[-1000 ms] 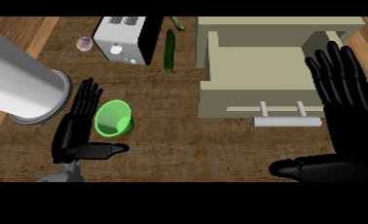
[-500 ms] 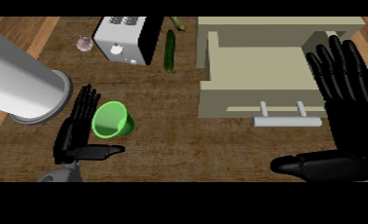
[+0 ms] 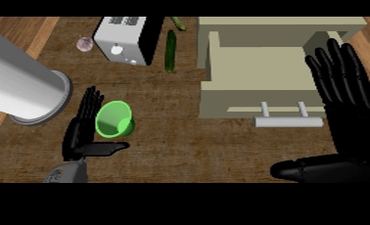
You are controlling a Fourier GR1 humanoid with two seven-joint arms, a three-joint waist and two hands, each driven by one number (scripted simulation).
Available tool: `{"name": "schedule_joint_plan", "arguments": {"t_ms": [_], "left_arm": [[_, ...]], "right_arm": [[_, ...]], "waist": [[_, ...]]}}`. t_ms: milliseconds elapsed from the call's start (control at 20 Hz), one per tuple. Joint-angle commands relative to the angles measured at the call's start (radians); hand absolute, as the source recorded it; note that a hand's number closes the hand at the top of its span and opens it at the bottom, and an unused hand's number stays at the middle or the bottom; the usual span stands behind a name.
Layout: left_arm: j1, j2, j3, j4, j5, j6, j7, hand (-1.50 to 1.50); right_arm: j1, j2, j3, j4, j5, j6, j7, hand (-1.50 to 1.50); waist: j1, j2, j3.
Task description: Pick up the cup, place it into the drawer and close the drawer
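The cup (image 3: 115, 120) is bright green. Both hands, left (image 3: 81, 132) and right (image 3: 339, 97), are black. The drawer (image 3: 264, 79) is pale beige with a light grey handle (image 3: 288, 119). The toaster (image 3: 127, 39) is white and black, the cucumber (image 3: 171, 50) dark green, the counter (image 3: 195, 146) brown wood grain.

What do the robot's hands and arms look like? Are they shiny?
Both hands are black, with long, jointed fingers and a thick thumb, a bit glossy. The left hand looks small and slim here, joined to a grey forearm at the bottom edge. The right hand looks much bigger. No cables or sleeves show.
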Motion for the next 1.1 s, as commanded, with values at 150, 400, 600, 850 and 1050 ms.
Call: {"name": "schedule_joint_plan", "arguments": {"t_ms": [150,400,600,850,1050], "left_arm": [[-0.104,0.031,0.035,0.277,-0.015,-0.027,-0.156,-1.5],[-0.087,0.071,0.033,0.269,0.002,-0.088,-0.161,-1.5],[-0.091,0.037,0.007,0.279,-0.015,-0.06,-0.189,-1.5],[-0.267,0.047,0.064,0.507,0.006,-0.085,-0.251,-1.5],[-0.288,0.045,0.073,0.619,0.001,-0.1,-0.337,-1.5]], "right_arm": [[0.07,-0.009,-0.001,-0.078,-0.033,0.031,0.028,-1.5],[0.03,-0.03,-0.064,0.02,-0.077,0.066,-0.039,-1.5],[-0.044,-0.006,-0.036,0.028,-0.029,-0.007,0.025,-1.5],[-0.078,-0.009,0.007,-0.065,-0.005,-0.043,0.148,-1.5],[0.024,0.002,0.005,0.001,-0.009,0.029,-0.02,-1.5]], "waist": [[-0.004,0.001,-0.001],[0.0,0.0,-0.001],[0.002,0.0,-0.001],[-0.005,0.002,-0.002],[-0.007,0.003,-0.001]]}}
